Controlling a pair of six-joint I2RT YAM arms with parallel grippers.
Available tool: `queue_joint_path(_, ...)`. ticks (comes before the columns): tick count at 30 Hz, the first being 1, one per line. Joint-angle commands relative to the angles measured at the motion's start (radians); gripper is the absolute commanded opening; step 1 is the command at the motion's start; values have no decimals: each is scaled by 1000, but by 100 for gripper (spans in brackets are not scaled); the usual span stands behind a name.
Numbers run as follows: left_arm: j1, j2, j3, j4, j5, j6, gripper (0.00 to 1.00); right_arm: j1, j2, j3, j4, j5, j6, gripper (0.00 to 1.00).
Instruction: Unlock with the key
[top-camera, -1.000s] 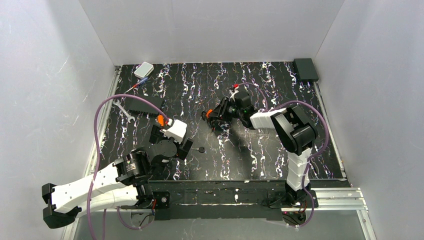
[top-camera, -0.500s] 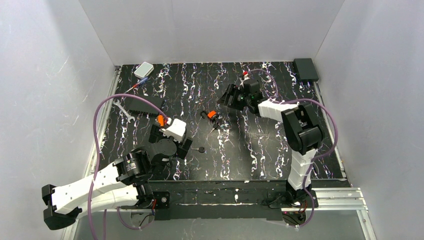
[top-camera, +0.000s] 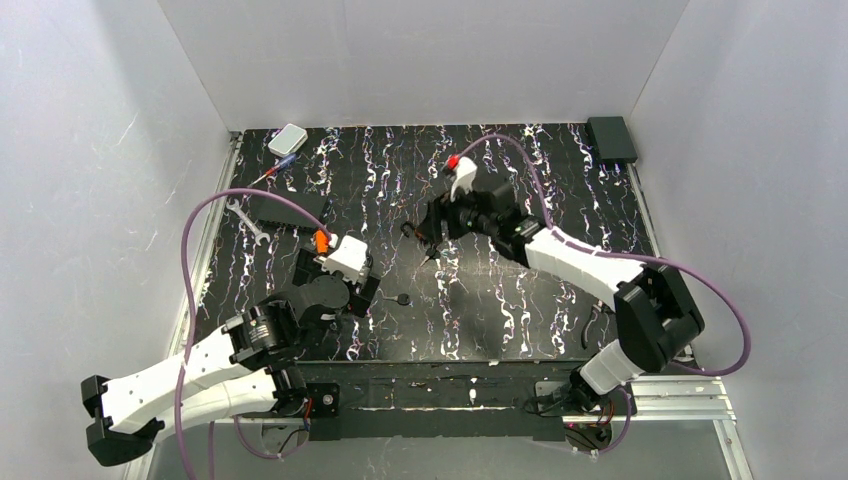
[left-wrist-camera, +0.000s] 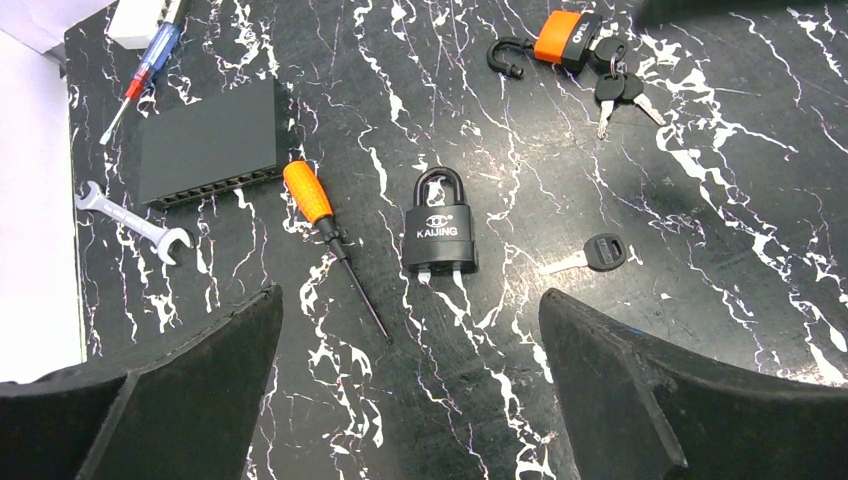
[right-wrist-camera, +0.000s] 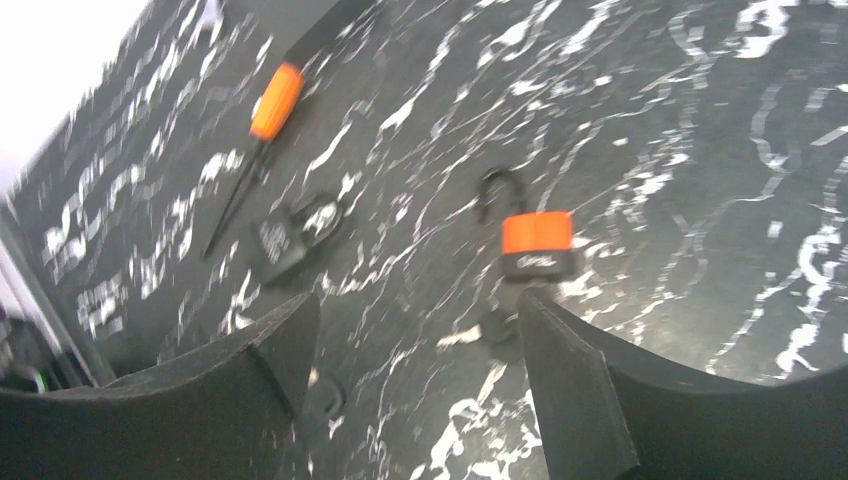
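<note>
The key (left-wrist-camera: 600, 252), with a black head and a short metal blade, lies flat on the black marbled table just right of the dark padlock (left-wrist-camera: 438, 232). From above, the key (top-camera: 402, 298) sits right of my left gripper (top-camera: 338, 285). My left gripper (left-wrist-camera: 410, 300) hovers open and empty, with the padlock just ahead of its fingers. My right gripper (right-wrist-camera: 415, 310) is open and empty, well above a small orange-and-black lock (right-wrist-camera: 537, 243). The key's black head (right-wrist-camera: 325, 398) shows by its left finger, and the dark padlock (right-wrist-camera: 295, 232) lies further off.
The orange-and-black lock (left-wrist-camera: 560, 38) has its own bunch of keys (left-wrist-camera: 615, 88). An orange-handled screwdriver (left-wrist-camera: 315, 205) lies left of the padlock. Further left are a black box (left-wrist-camera: 208, 140), a wrench (left-wrist-camera: 130, 215) and a small blue screwdriver (left-wrist-camera: 150, 65). A white box (top-camera: 288, 138) sits at the back left.
My right gripper opened, lifted off the orange lock toward the back, then swung back over it with the arm stretched out. The left arm shifted only slightly.
</note>
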Motion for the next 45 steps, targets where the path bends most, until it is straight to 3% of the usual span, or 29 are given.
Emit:
queue_joint_path(1, 15, -42, 28, -22, -6, -2, 99, 117, -51, -48, -67, -28, -250, 80)
queue_joint_path(9, 37, -144, 16, -12, -31, 7, 99, 249, 78, 25, -203, -54, -365, 77)
queue_joint_path(16, 41, -162, 14, -11, -31, 12, 99, 340, 262, 170, -385, 64, -424, 74)
queue_joint_path(23, 42, -157, 14, -14, -20, 12, 99, 375, 364, 256, -434, 109, -430, 74)
queue_joint_path(31, 51, -177, 11, -6, -4, 15, 99, 383, 432, 274, -458, 114, -439, 66)
queue_joint_path(35, 69, -184, 11, -3, 16, 13, 99, 385, 442, 275, -460, 114, -443, 58)
queue_joint_path(38, 78, -179, 12, -1, 33, 11, 99, 385, 447, 276, -471, 111, -451, 46)
queue_joint_path(42, 85, -182, 13, -3, 36, 7, 99, 385, 460, 272, -489, 127, -461, 41)
queue_joint_path(45, 89, -187, 11, 0, 41, 9, 99, 385, 470, 264, -494, 130, -464, 29)
